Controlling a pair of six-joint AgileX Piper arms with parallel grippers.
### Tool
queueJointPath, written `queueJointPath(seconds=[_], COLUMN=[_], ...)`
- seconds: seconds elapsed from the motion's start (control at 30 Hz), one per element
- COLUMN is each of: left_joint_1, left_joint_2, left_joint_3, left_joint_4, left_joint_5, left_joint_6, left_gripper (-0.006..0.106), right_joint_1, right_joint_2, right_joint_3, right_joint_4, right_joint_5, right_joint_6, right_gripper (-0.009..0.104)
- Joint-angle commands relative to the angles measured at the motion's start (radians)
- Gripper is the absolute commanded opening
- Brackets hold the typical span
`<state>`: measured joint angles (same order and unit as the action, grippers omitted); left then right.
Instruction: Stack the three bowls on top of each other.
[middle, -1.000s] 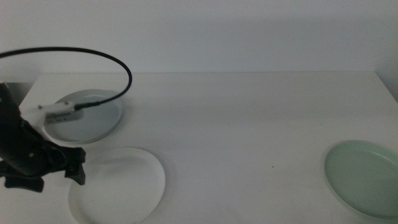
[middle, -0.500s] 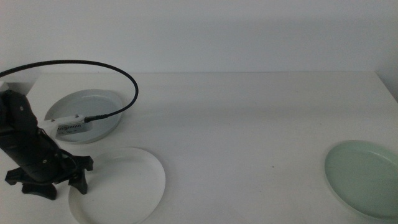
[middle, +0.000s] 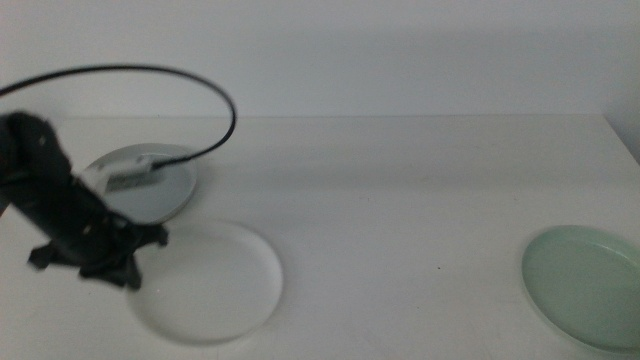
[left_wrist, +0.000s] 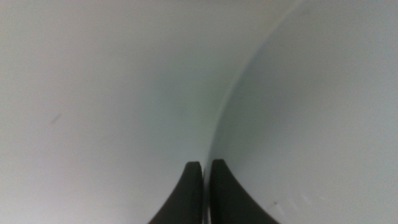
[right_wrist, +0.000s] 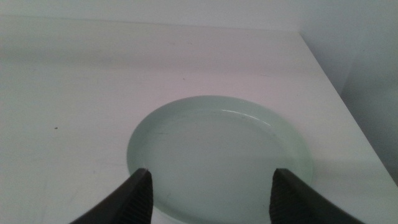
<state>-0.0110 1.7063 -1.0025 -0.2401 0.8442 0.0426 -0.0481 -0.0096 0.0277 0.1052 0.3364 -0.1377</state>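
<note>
The white bowl (middle: 215, 285) is at the front left of the table, with my left gripper (middle: 125, 265) shut on its left rim. In the left wrist view the jaws (left_wrist: 202, 165) pinch the thin edge of the white bowl (left_wrist: 311, 124). Just behind it the grey bowl (middle: 150, 190) rests on the table, partly hidden by the left arm. The mint green bowl (middle: 585, 285) lies at the front right. My right gripper (right_wrist: 208, 177) hovers part open in front of the green bowl (right_wrist: 217, 149), and is out of the middle view.
The left arm's black cable (middle: 200, 85) loops high over the grey bowl. The table's right edge (middle: 625, 140) runs close beside the green bowl. A white wall stands behind the table.
The left arm moved a little to the right, and the white bowl shifted to the right with it. The grey and green bowls have not moved.
</note>
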Motion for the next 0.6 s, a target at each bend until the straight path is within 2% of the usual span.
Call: queueJointPath(seconds=[0.0, 0.27, 0.57], left_joint_1=[-0.052, -0.250, -0.389], left_joint_2=[-0.058, 0.033, 0.207], left_joint_3=[-0.088, -0.377, -0.571], left_joint_4=[-0.030, -0.029, -0.029], left_joint_5=[0.021, 0.100, 0.105], left_joint_6=[-0.034, -0.114, -0.176], left_gripper=[-0.005, -0.005, -0.005], right_joint_1=[-0.006, -0.006, -0.006], right_joint_2=[-0.027, -0.027, -0.027], right_joint_3=[-0.007, -0.007, -0.007], right_joint_4=[-0.004, -0.004, -0.004], right_joint_5=[-0.078, -0.078, -0.078], right_joint_6=[-0.004, -0.004, -0.004], right_gripper=[0.051, 0.051, 0.051])
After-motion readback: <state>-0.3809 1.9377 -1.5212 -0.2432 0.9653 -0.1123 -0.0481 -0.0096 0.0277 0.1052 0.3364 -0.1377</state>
